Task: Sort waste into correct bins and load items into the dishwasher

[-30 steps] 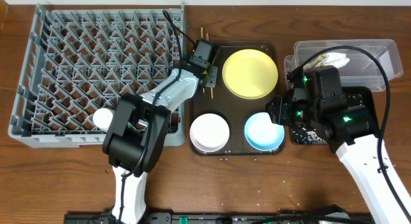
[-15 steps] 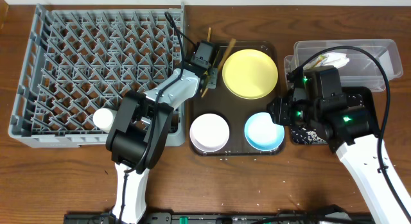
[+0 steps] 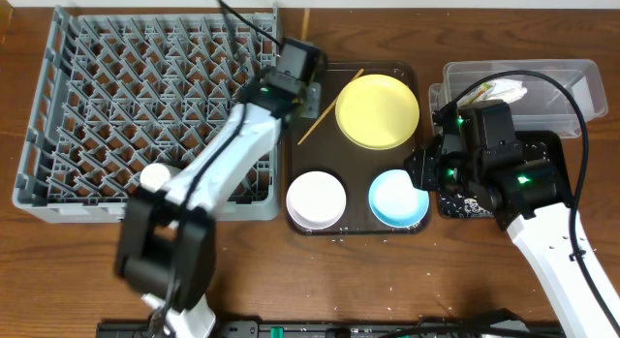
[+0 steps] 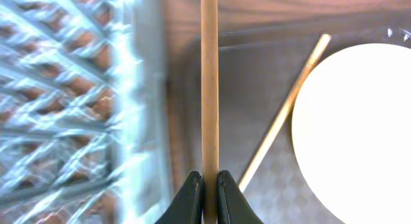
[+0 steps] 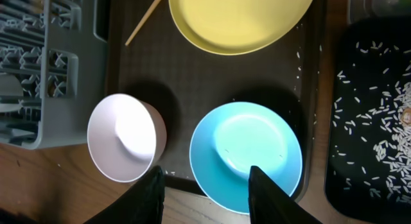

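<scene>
My left gripper is shut on a wooden chopstick and holds it above the gap between the grey dish rack and the brown tray. The second chopstick lies slanted on the tray beside the yellow plate. My right gripper is open and empty, hovering over the far rim of the light blue bowl. The cream-white bowl sits to its left. The white cup stands in the rack. The napkin lies in the clear tub. Rice lies in the black tray. No green wrapper shows.
The dark brown serving tray holds the plate, both bowls and a few rice grains. The rack's right wall stands close against the tray's left edge. Cables arch over the tub and the right arm.
My left gripper has moved up and to the left toward the rack's corner with the chopstick in it. The other chopstick stays on the tray. The right arm has not moved.
</scene>
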Robot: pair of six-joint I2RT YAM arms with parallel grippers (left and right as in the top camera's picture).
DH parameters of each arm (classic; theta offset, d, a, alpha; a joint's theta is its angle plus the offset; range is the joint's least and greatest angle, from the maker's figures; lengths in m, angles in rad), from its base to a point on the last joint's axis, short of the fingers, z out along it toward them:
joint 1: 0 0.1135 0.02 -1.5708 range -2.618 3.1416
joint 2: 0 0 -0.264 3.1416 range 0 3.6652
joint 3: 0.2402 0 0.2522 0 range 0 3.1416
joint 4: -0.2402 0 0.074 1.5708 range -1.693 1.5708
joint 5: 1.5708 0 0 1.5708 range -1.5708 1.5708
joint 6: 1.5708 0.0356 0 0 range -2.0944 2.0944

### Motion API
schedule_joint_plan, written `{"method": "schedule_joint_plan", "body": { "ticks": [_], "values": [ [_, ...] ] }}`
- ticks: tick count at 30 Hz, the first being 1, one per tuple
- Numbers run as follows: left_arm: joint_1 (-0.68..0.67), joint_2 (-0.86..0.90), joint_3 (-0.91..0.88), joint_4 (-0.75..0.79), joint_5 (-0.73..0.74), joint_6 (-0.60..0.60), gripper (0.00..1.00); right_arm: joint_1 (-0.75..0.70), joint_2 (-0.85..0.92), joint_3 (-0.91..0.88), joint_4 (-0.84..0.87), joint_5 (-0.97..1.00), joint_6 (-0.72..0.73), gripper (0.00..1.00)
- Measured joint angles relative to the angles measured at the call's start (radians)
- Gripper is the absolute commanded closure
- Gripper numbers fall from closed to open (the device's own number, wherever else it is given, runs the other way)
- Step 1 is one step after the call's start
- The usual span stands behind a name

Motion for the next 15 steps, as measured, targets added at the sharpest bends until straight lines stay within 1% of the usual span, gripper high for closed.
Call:
{"method": "schedule_joint_plan", "body": {
  "ticks": [4,8,9,12,15],
  "values": [
    [0.044,-0.095,0.003,-0.161,-0.054,0.0,0.92,0.0,0.0,0.0,-0.002,0.0,0.0,0.59],
    [0.13,-0.105,0.003,-0.283,-0.069,0.0,0.92,0.0,0.0,0.0,-0.002,0.0,0.0,0.58],
    [0.153,-0.101,-0.001,-0.295,-0.06,0.001,0.92,0.0,0.0,0.0,-0.002,0.001,0.0,0.57],
    [0.219,-0.096,-0.02,-0.303,0.05,0.026,0.92,0.0,0.0,0.0,-0.002,0.002,0.0,0.57],
    [0.23,-0.096,-0.027,-0.302,0.137,0.06,0.92,0.0,0.0,0.0,-0.002,0.009,0.0,0.56]
  ]
}}
